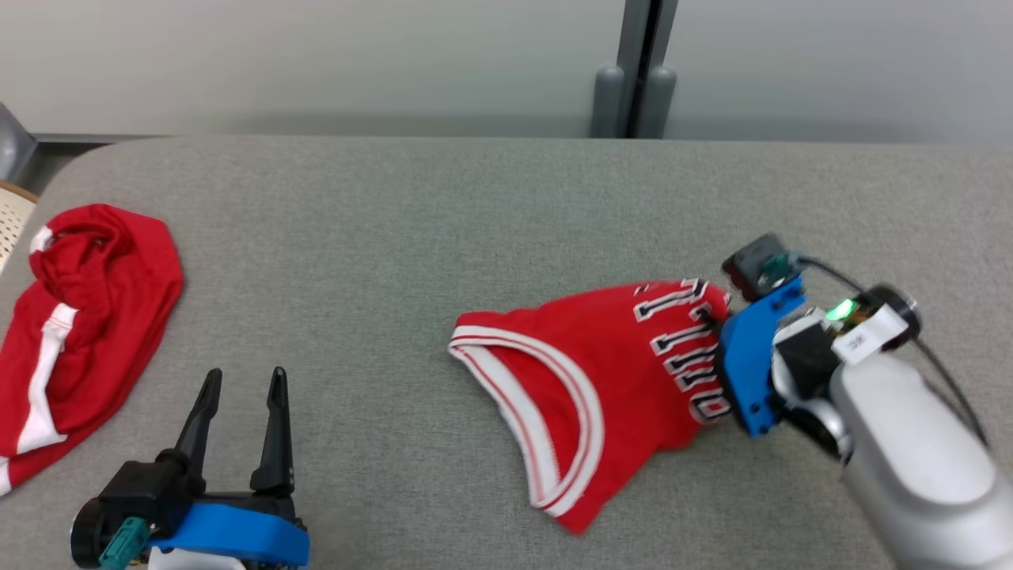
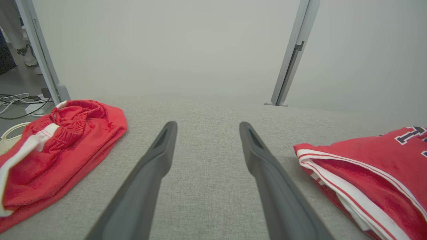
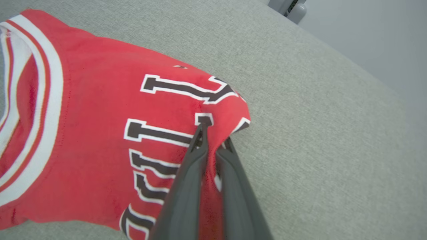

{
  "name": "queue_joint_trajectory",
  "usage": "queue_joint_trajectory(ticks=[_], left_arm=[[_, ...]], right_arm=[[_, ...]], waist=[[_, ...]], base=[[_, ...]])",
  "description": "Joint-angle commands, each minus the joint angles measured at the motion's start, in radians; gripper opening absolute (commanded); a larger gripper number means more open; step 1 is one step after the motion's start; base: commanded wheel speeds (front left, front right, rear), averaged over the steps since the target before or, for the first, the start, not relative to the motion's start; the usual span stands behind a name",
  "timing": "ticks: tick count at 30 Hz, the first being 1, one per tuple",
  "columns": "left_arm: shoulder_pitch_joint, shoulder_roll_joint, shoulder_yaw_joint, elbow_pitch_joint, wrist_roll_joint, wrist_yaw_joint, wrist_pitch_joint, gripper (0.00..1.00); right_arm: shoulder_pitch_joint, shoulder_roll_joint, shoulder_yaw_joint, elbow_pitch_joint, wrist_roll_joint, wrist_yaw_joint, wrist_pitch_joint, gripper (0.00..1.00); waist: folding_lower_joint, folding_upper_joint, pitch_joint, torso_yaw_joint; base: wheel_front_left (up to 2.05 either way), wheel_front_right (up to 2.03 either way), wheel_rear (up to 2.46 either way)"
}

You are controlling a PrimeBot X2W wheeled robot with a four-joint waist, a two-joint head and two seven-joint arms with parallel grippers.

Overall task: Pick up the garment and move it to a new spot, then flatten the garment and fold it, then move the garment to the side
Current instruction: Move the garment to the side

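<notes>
— Where is the jersey [image 1: 601, 380] to be found?

— It is seen lying crumpled on the grey worktop [image 1: 396, 237], right of the middle and toward the near edge. Its white-trimmed opening is turned toward the left edge, and its dark lettering toward the right edge.

— How is the right gripper [image 3: 213, 135] set?

— Its fingers are pressed together on a raised fold at the lettered end of the jersey, and red cloth is pinched between them.

— And the left gripper [image 1: 244, 378]?

— It is seen spread wide by the near edge, toward the left corner, with nothing held. Bare worktop is shown between its fingers in the left wrist view.

— Is anything else laid on the worktop?

— Red shorts [image 1: 79, 317] with a white side stripe are bunched by the left edge, well apart from the jersey.
</notes>
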Motion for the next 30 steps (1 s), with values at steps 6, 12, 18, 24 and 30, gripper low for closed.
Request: queue_joint_trajectory(ticks=[6, 12, 18, 24, 30], left_arm=[[-0.057, -0.016, -0.009, 0.001, 0.018, -0.018, -0.023, 1.00], [-0.136, -0.018, 0.008, -0.036, 0.041, -0.037, -0.032, 1.00], [-0.214, 0.007, 0.020, -0.081, 0.073, -0.060, -0.033, 1.00], [-0.263, 0.049, 0.038, -0.134, 0.096, -0.074, -0.033, 1.00], [-0.286, 0.077, 0.050, -0.163, 0.102, -0.070, -0.032, 1.00]], right_arm=[[-0.200, -0.234, 0.197, -0.063, 0.065, 0.000, -0.008, 0.00], [-0.415, -0.417, 0.282, -0.048, 0.071, 0.000, -0.097, 0.00], [-0.525, -0.530, 0.221, 0.039, 0.065, 0.000, -0.164, 0.00], [-0.561, -0.596, 0.152, 0.083, 0.008, 0.000, -0.227, 0.00], [-0.588, -0.585, 0.101, 0.067, -0.074, -0.001, -0.260, 0.00]], waist=[[0.0000, -0.0001, 0.083, -0.042], [0.0000, -0.0001, 0.222, -0.090], [0.0000, -0.0001, 0.338, -0.114], [0.0000, -0.0001, 0.428, -0.146], [0.0000, -0.0001, 0.475, -0.173]], base=[[0.00, 0.00, 0.00], [0.00, 0.00, 0.00], [0.00, 0.00, 0.00], [0.00, 0.00, 0.00], [0.00, 0.00, 0.00]])
